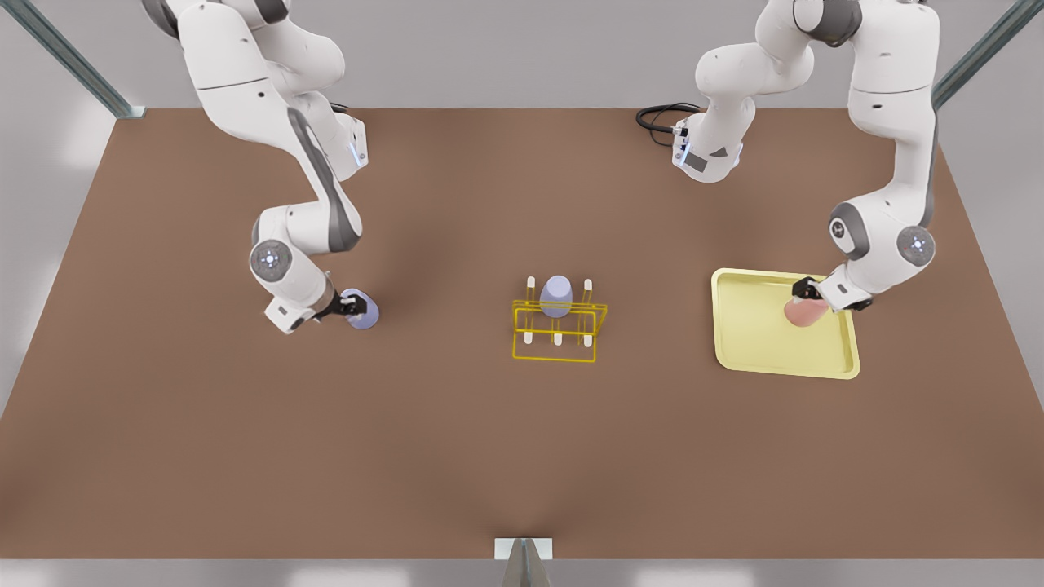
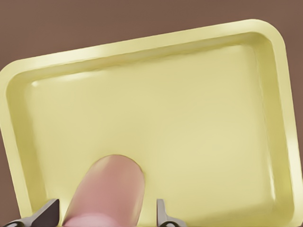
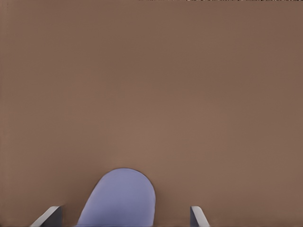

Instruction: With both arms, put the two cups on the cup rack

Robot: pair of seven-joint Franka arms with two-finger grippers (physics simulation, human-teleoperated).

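Observation:
A salmon-pink cup [image 1: 807, 314] lies on the pale-yellow tray [image 1: 734, 342] at the front view's right. My left gripper [image 1: 803, 295] is open around it, and in the left wrist view its fingertips [image 2: 48, 213] flank the pink cup [image 2: 106, 194] with small gaps. At the front view's left a lavender cup [image 1: 363, 310] lies on the table. My right gripper [image 1: 352, 306] straddles it, open; the right wrist view shows clear gaps between the lavender cup [image 3: 120, 198] and the fingertips [image 3: 196, 216]. The yellow wire cup rack [image 1: 559, 333] stands mid-table with another lavender cup [image 1: 556, 295] upside down on a peg.
The brown table [image 1: 489, 448] spreads wide around the rack. A black cable [image 1: 661, 118] loops at the far edge near one arm's base. In the left wrist view the tray's raised rim [image 2: 142, 45] runs around the pink cup.

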